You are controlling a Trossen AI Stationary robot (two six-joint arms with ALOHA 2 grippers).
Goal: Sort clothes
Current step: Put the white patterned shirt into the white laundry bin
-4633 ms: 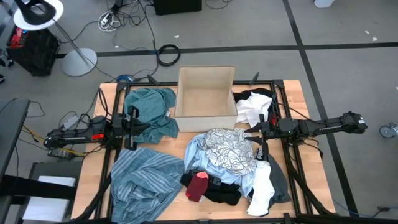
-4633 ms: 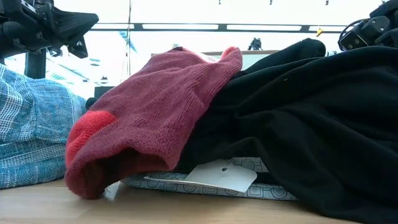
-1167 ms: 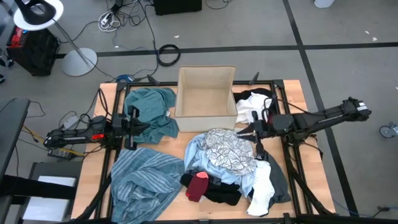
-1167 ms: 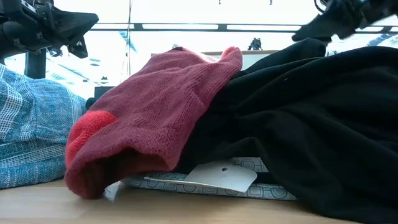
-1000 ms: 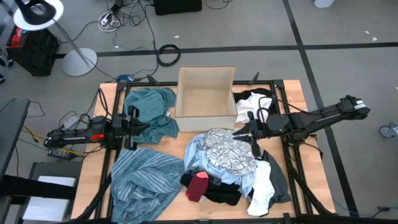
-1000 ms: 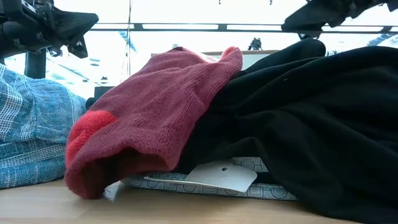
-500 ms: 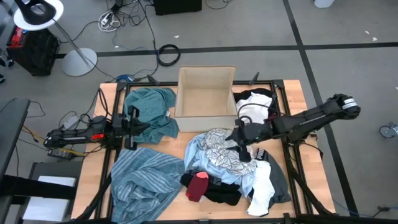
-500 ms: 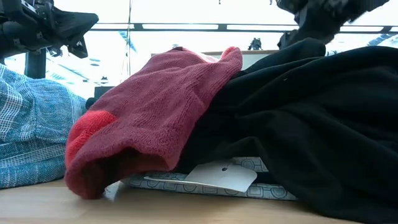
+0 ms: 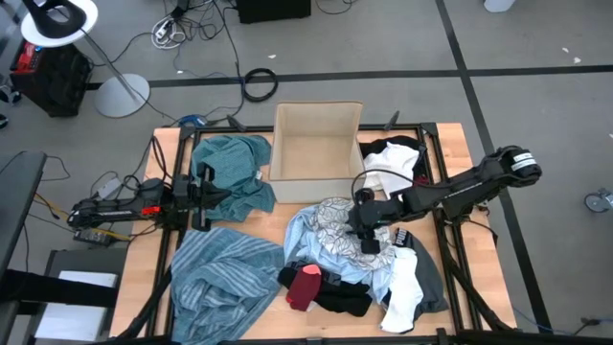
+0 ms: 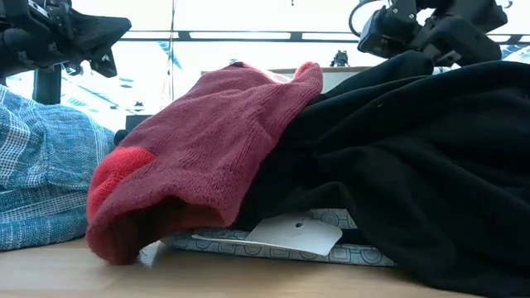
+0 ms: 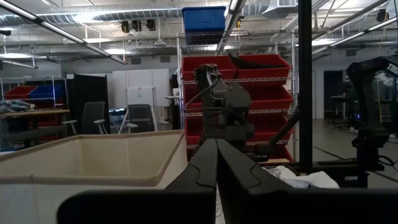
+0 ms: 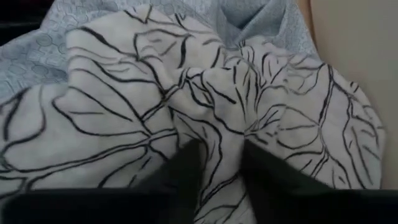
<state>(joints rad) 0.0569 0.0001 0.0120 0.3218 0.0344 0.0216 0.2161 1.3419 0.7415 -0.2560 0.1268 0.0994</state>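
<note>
The clothes lie in heaps on the table: a teal one (image 9: 230, 168) at the far left, a blue-grey striped one (image 9: 220, 273) at the near left, and a pile at the near right. That pile holds a black-and-white patterned garment (image 9: 330, 225) on a light blue one (image 9: 305, 238), with black (image 9: 340, 295), white (image 9: 402, 292) and grey (image 9: 433, 278) pieces and a small red piece (image 10: 199, 157). My right gripper (image 9: 369, 235) points down into the patterned garment (image 12: 124, 106). My left gripper (image 9: 218, 192) waits shut beside the teal garment. My right gripper has a raised fold of the patterned garment (image 12: 221, 152) between its two fingers (image 12: 186, 171), coming slanting down from the table's right side. One layer or several, I cannot tell. The garment still lies on the pile, slack around the fold.
A beige cardboard box (image 9: 316, 144) stands open at the far middle. More white and black cloth (image 9: 388, 163) lies to its right. Bare wood shows at the near edge between the striped garment and the pile.
My right gripper has gone toward the table's left and near edges and down onto the patterned garment, tipping from nearly level to pointing steeply down. The clothes lie as before.
</note>
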